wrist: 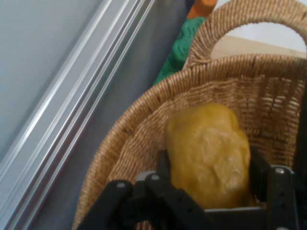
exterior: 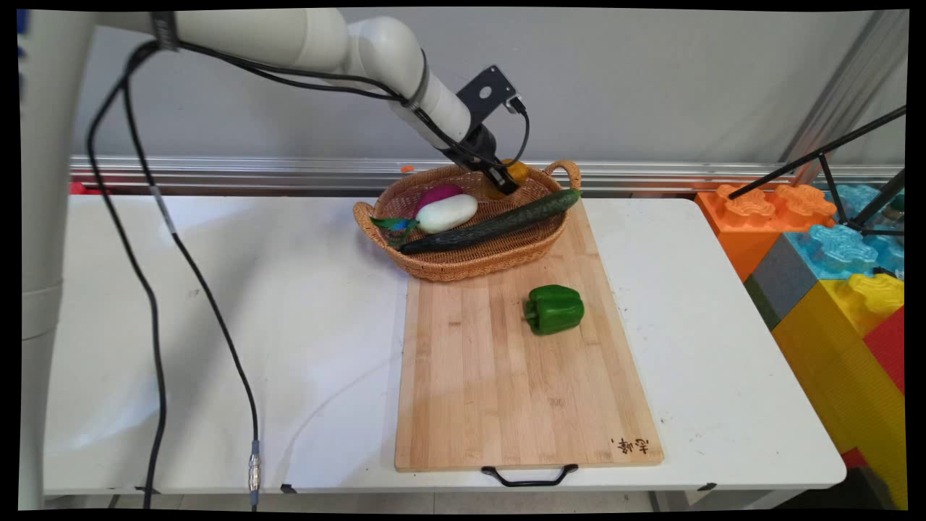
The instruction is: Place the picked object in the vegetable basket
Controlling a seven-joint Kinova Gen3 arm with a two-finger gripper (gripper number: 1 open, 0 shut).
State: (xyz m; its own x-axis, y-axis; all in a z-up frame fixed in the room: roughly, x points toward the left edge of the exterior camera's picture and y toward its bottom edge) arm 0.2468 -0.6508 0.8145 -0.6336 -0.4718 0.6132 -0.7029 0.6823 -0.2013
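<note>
Inside the woven wicker basket point(exterior: 463, 268), my black two-finger gripper point(exterior: 504, 184) reached down, fingers point(wrist: 165, 167) closed around a lumpy yellow pepper point(wrist: 208, 153), long dark cucumber point(exterior: 492, 223) just beside.

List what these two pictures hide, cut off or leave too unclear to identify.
- Yellow item: main view, mostly hidden by the claw; hand view blurred, its kind unclear.
- Purple item in the basket: main view, partly behind the white vegetable.
- Claw grip: hand view, whether the fingers touch the yellow item cannot be told.
- Board stamp: main view, too small.
</note>
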